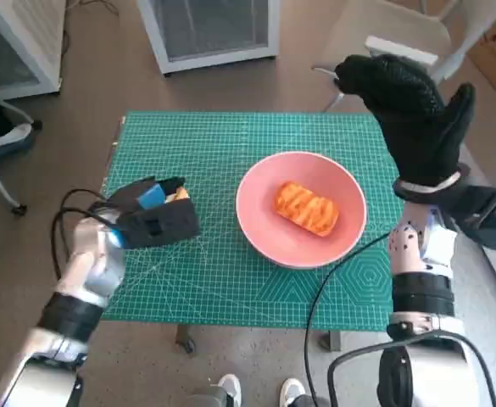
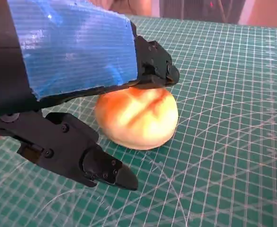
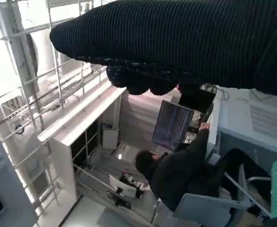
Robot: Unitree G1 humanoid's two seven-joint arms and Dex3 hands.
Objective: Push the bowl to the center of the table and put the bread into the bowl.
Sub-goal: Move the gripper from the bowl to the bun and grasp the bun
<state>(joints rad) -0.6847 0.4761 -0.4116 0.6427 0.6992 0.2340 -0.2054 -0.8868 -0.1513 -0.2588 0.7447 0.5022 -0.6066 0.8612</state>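
Note:
A pink bowl (image 1: 263, 193) stands on the green cutting mat (image 1: 231, 280), a little right of its middle, with a glazed orange bread (image 1: 306, 208) lying in it. Left of the bowl a round bun (image 2: 138, 118) rests on the mat, just showing beside my left hand (image 1: 150, 216) in the head view. In the left wrist view that left hand (image 2: 76, 56) arches over the bun: the upper fingers (image 2: 152, 71) touch its top, while the thumb tip stays apart from it. My right hand (image 1: 413, 114) is raised above the table's right edge, holding nothing, with its fingers spread.
A white cabinet (image 1: 209, 30) stands behind the table and a chair base (image 1: 2, 144) is at the left. Feet (image 1: 260, 392) show at the near edge. A black cable (image 1: 315, 314) loops by my right forearm. The right wrist view shows a seated person (image 3: 176, 175).

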